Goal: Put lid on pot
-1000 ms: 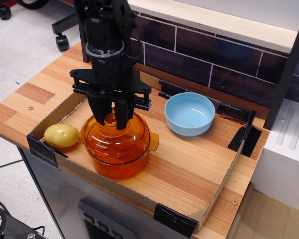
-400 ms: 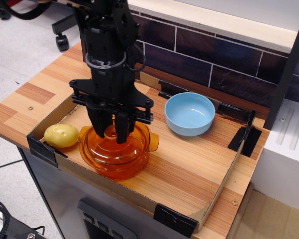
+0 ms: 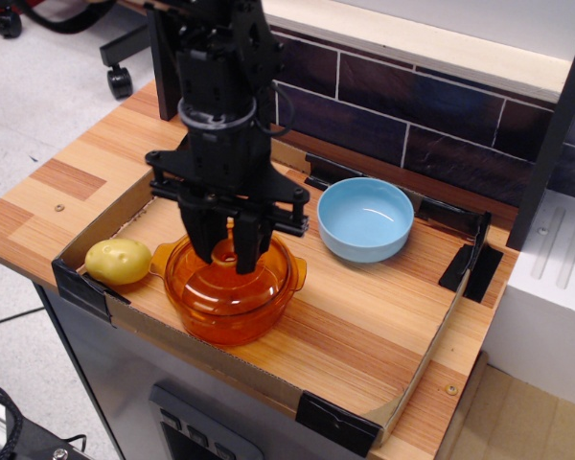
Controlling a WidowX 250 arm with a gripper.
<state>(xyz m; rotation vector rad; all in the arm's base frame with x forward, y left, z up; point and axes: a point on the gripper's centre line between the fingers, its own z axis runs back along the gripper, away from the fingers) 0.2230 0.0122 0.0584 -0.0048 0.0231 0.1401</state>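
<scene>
Observation.image gave us a view from above and in front of a wooden table (image 3: 67, 182), with a dark tiled wall across the top of the frame. Left of centre sat the pot (image 3: 232, 302), its amber glass walls deep and round, one small handle showing at its left side and one at its right. The lid (image 3: 220, 280) lay seated on the pot's rim, its shallow dome visible through the glass, with the ring knob near the middle. Directly over it hung the black gripper (image 3: 224, 251), its two fingers pointing down on either side of the knob; they looked slightly apart, but we could not tell whether they pinched the knob or stood clear of it. To the left of the pot, just beside its handle, lay a yellow potato-like object (image 3: 118, 261). To the right and a little higher in the frame stood a light blue bowl (image 3: 365, 219), apart from the pot. A low cardboard border (image 3: 426, 359) with black corner clips ran around the working area.
</scene>
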